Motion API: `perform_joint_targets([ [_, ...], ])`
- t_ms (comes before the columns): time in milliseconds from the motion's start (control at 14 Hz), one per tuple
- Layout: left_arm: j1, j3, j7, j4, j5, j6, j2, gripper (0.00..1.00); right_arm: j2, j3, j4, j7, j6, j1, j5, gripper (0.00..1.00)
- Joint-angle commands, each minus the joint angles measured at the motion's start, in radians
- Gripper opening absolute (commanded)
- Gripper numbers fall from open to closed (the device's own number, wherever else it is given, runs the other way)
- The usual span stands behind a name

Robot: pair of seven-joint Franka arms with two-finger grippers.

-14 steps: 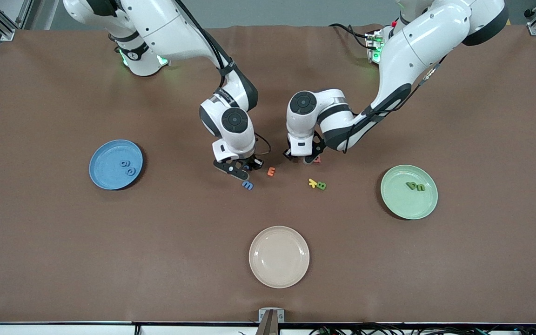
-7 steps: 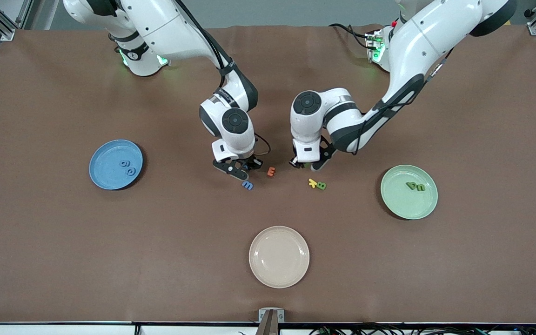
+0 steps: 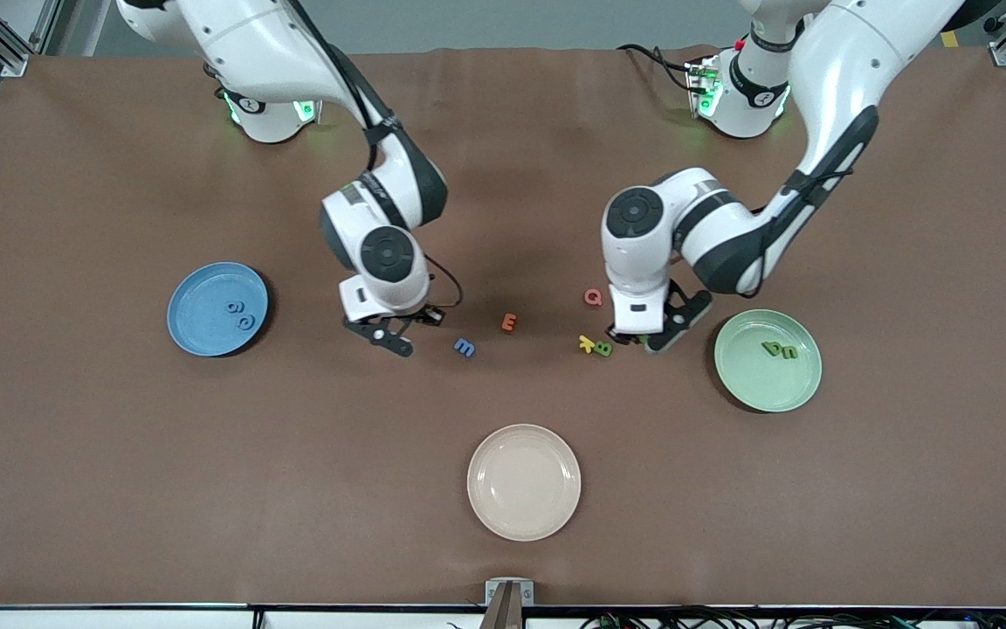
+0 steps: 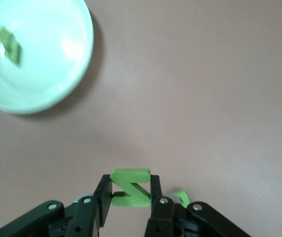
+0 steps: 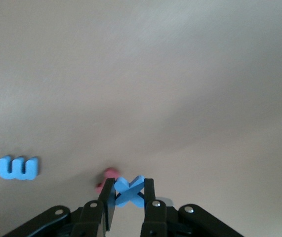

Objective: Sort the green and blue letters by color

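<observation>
My left hand (image 4: 131,205) grips a green Z (image 4: 130,186), my right hand (image 5: 126,207) a blue X (image 5: 128,191); I should release each low over its matching plate.

A brown table (image 3: 119,454) carries 3 plates: a blue plate (image 3: 197,330) toward the right arm's end, a green plate (image 3: 752,384) toward the left arm's end, and a cream plate (image 3: 524,482) nearest the front camera. Loose between the blue and green plates lie a blue letter (image 3: 465,348), an orange letter (image 3: 510,322), a pink letter (image 3: 593,297), and a yellow letter (image 3: 587,343) touching a green letter (image 3: 603,349).

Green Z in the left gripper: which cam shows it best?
Left wrist view: the green Z sits clamped between the left gripper fingers, shape plain. Front view hides it under the wrist. Right wrist view doesn't show it.
</observation>
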Motion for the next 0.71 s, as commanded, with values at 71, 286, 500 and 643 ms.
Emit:
perform_joint_targets([
  [71,0.241,-0.119,0.210,-0.050,-0.002,-0.043,-0.038,0.00,-0.178,0.015,-0.169,-0.223,-0.026,-0.136,-0.010,0.00],
  [286,0.412,-0.178,0.373,-0.082,-0.002,-0.043,-0.037,0.00,-0.288,0.014,-0.300,-0.398,-0.017,-0.232,-0.013,0.00],
  [500,0.528,-0.178,0.546,-0.111,-0.002,-0.042,-0.027,0.01,-0.378,0.014,-0.389,-0.573,-0.017,-0.341,-0.019,0.00],
  [643,0.587,-0.178,0.649,-0.126,-0.002,-0.034,-0.014,0.01,-0.419,0.014,-0.438,-0.643,-0.009,-0.393,-0.025,0.00],
])
